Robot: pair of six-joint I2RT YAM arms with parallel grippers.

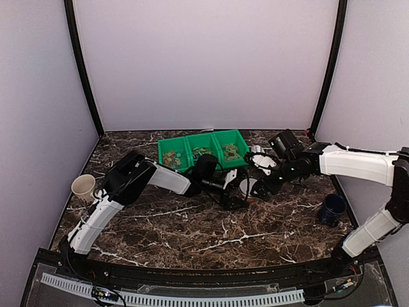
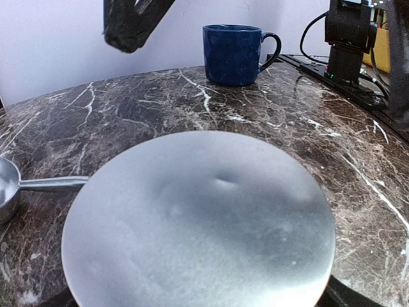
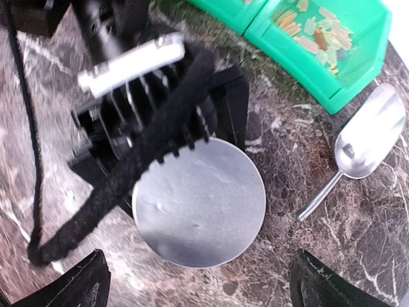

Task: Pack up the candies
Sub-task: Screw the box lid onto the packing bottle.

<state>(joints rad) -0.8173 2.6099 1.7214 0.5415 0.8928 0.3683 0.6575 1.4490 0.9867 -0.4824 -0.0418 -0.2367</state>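
The candies (image 1: 203, 152) lie in a green three-compartment bin (image 1: 167, 148) at the back centre. In the right wrist view, gold, green and orange candies (image 3: 319, 32) show in the bin's end compartment (image 3: 345, 89). My left gripper (image 1: 233, 190) holds a round silver tin (image 3: 201, 204) by its sides on the marble. The tin's flat top (image 2: 198, 224) fills the left wrist view and hides the fingers. My right gripper (image 3: 198, 288) hovers open and empty above the tin, and also shows in the top view (image 1: 263, 185). A metal scoop (image 3: 367, 137) lies beside the tin.
A dark blue mug (image 1: 332, 208) stands at the right and also shows in the left wrist view (image 2: 235, 54). A beige cup (image 1: 83, 187) stands at the left edge. The scoop's bowl (image 2: 6, 188) is behind the tin. Walls enclose the table.
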